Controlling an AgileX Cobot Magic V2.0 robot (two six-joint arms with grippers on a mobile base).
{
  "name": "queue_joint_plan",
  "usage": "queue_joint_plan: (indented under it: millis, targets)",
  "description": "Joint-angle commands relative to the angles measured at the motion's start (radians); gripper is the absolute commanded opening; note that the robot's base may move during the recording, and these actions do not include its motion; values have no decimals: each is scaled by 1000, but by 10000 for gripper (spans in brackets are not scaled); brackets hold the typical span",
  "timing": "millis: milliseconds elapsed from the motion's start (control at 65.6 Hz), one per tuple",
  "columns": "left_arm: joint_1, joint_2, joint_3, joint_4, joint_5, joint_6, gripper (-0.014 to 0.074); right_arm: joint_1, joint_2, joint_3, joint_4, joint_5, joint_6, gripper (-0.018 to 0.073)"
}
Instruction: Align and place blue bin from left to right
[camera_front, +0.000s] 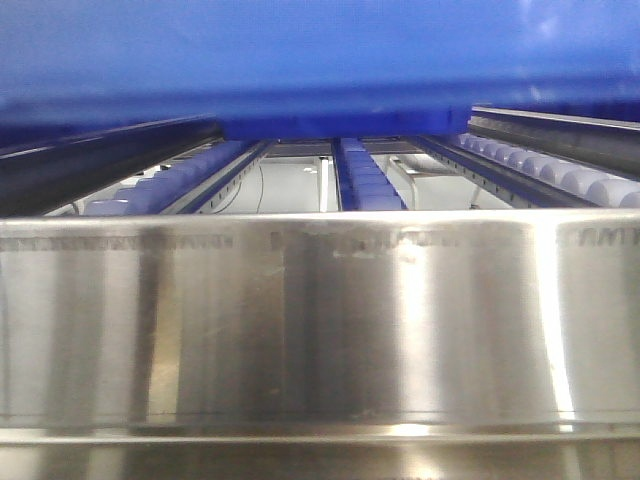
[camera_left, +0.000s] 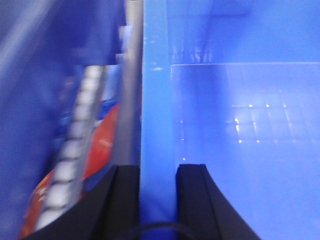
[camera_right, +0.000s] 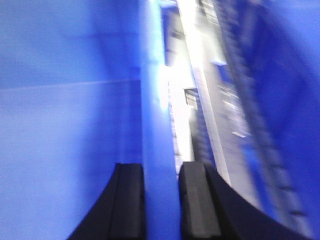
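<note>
Clamping blue bin (camera_left: 159, 125) walls: both fingers (camera_left: 125, 200)

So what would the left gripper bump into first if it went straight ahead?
Likely the blue bin: the left gripper straddles its wall, so it would meet more of that wall. Depth is blurry.

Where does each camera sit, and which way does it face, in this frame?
Front view: low behind a steel rail, facing forward along roller tracks beneath the blue bin; no robot parts show.
Left wrist view: on the left tool, looking along its black fingers, which clamp a bin wall; bin interior to the right.
Right wrist view: on the right tool, fingers clamping a bin wall; interior to the left.
Shared: both wrist views show the bin's inside and a track beside it.
</note>
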Motion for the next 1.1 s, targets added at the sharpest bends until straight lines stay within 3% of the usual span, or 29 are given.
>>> queue_joint_plan:
  millis: [0, 92, 275, 427, 1083]
  targets:
    - [-9, 31, -12, -21, -150, 4, -111, -20, 26, -9, -16, -94, 7, -70]
    - [9, 66, -12, -46, -172, 4, -111, -38, 57, -9, -7, -94, 7, -70]
    - [115, 118, -12, -223, -236, 4, -111, -38, 118, -9, 2, -110, 7, -70]
    - [184, 134, -12, -290, -283, 64, -111, -38, 160, -9, 4, -152, 34, -70]
    - [191, 199, -12, -319, -330, 76, -111, -67, 232, -9, 4, -207, 49, -70]
